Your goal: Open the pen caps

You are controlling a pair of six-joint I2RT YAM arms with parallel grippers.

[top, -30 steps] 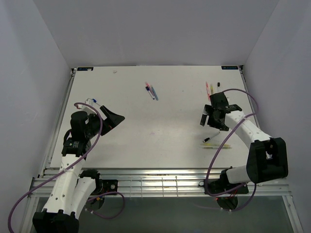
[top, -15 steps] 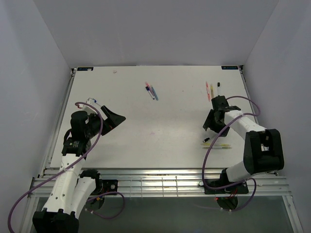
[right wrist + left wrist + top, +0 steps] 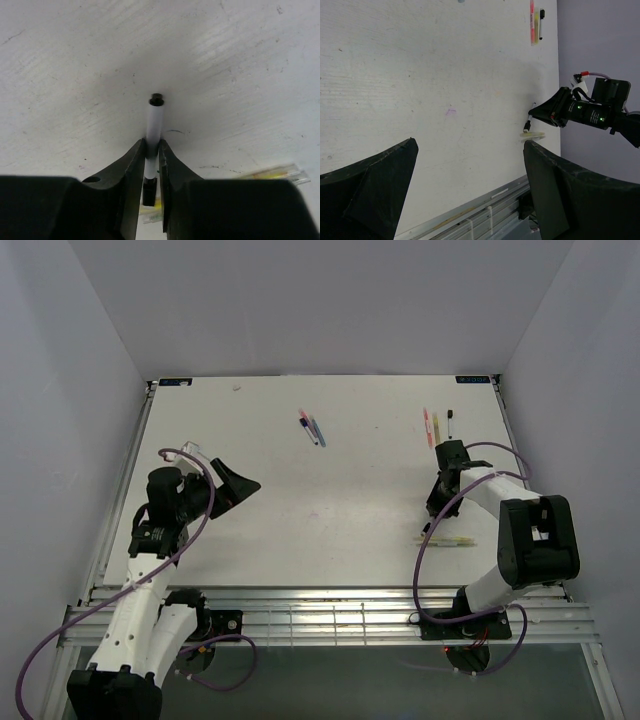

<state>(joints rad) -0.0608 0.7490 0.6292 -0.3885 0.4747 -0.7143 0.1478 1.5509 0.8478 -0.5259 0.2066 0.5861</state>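
The white table [image 3: 330,490] carries everything. Near its left edge the left jaws hang spread wide, holding nothing. Near the right edge the right jaws pinch a white pen [image 3: 154,122] by its barrel. A yellow pen [image 3: 450,540] lies just beside it, toward the near edge.

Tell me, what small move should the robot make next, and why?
Probably lift the white pen slightly off the table. The right pincer looks shut on its barrel, while the left pincer hangs open far across, so the pen likely has to come up before the other pincer can reach its black end.
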